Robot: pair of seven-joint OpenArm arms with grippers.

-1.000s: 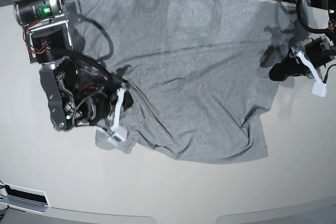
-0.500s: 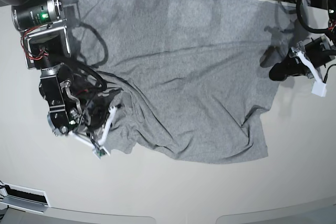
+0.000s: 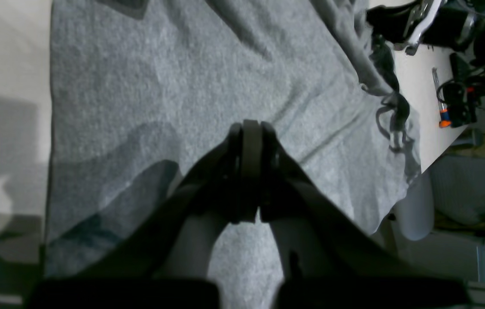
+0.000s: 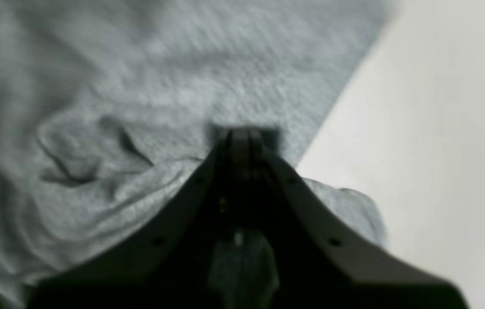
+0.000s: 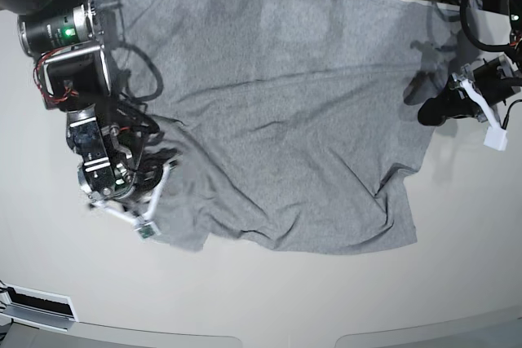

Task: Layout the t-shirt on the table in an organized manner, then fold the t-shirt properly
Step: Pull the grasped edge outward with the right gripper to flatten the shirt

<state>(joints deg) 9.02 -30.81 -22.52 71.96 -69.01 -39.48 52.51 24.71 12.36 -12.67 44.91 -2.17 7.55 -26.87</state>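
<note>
T-shirt [image 5: 277, 112] lies spread but rumpled on the surface [image 5: 269, 299], your right gripper [image 5: 151, 213] pinching its corner with jaws pressed together, left gripper [image 5: 489, 120] closed empty; pull too hard and you'll bunch it again.

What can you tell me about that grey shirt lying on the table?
The t-shirt is heather-grey, soft knit cloth, with its plain side up; no lettering shows. It lies spread wide over the white table, mostly flat, with creases toward its lower corners and its far edge near the cables at the back. The right gripper, shut, is at its lower corner on the base view's left. The left gripper, shut too, sits by the opposite edge.
</note>
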